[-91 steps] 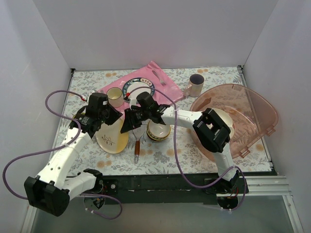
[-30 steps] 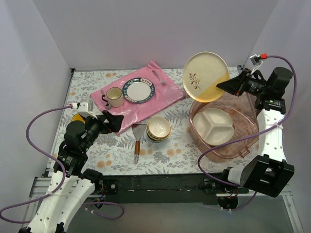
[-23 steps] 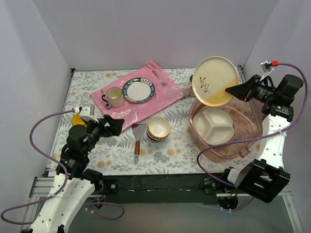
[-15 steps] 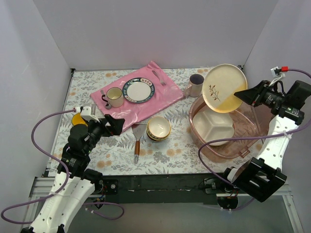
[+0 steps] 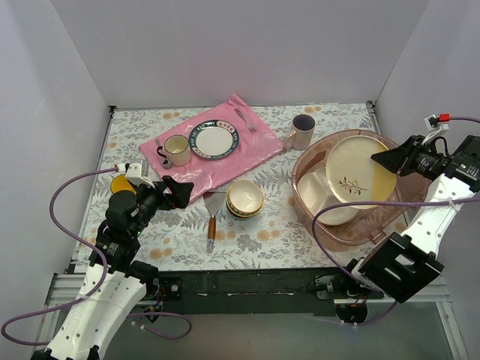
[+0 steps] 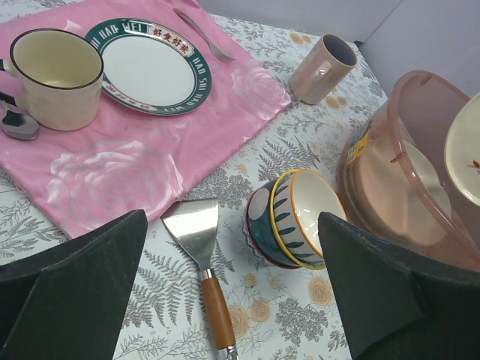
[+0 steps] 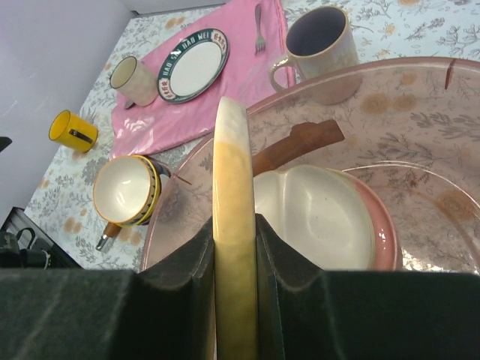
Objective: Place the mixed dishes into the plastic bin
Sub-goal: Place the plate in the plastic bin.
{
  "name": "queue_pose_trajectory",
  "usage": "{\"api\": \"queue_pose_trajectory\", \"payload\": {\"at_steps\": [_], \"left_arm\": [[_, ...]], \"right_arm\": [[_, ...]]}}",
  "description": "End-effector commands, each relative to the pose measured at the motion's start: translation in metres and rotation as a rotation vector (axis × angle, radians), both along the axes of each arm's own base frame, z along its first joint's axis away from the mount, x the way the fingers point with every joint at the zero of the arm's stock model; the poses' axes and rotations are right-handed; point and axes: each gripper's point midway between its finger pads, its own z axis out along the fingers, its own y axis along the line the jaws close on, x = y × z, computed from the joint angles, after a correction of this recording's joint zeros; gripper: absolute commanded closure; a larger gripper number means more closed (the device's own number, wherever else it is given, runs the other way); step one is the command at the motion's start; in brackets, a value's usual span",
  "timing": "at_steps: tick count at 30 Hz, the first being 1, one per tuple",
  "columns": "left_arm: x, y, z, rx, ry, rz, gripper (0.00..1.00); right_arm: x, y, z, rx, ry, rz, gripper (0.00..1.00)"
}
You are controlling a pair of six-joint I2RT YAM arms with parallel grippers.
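Note:
My right gripper (image 5: 386, 159) is shut on the rim of a cream plate with a brown sprig (image 5: 358, 178), held tilted over the plastic bin (image 5: 330, 234), above the cream divided plate (image 5: 319, 191). In the right wrist view the held plate (image 7: 234, 150) stands edge-on between the fingers, with the divided plate (image 7: 315, 214) on a pink plate (image 7: 386, 240) below. Stacked patterned bowls (image 5: 244, 198) sit mid-table and a pinkish mug (image 5: 302, 131) stands beside the bin. A yellow mug (image 5: 120, 182) is at the left. My left gripper (image 5: 176, 191) hangs open above the table, left of the bowls (image 6: 296, 217).
A pink mat (image 5: 225, 166) at the back carries a blue-rimmed white plate (image 5: 214, 139), a cream mug (image 5: 175, 149), a spoon and a fork. A wooden-handled spatula (image 5: 211, 217) lies left of the bowls. White walls close in the table on three sides.
My right gripper has carried the cream plate rightward and up, from the left of the table to over the bin. The left arm has hardly moved.

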Motion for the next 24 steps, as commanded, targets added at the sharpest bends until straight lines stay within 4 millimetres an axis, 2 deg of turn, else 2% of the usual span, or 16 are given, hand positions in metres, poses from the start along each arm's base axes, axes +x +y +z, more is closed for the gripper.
{"api": "queue_pose_trajectory", "payload": {"at_steps": [1, 24], "left_arm": [[0.0, -0.001, 0.0, 0.011, -0.014, -0.01, 0.02], [0.0, -0.001, -0.001, 0.011, -0.012, -0.013, 0.02]], "right_arm": [[-0.005, 0.006, 0.018, -0.025, -0.076, 0.056, 0.99], [-0.004, 0.01, -0.027, 0.04, 0.039, 0.083, 0.99]]}}
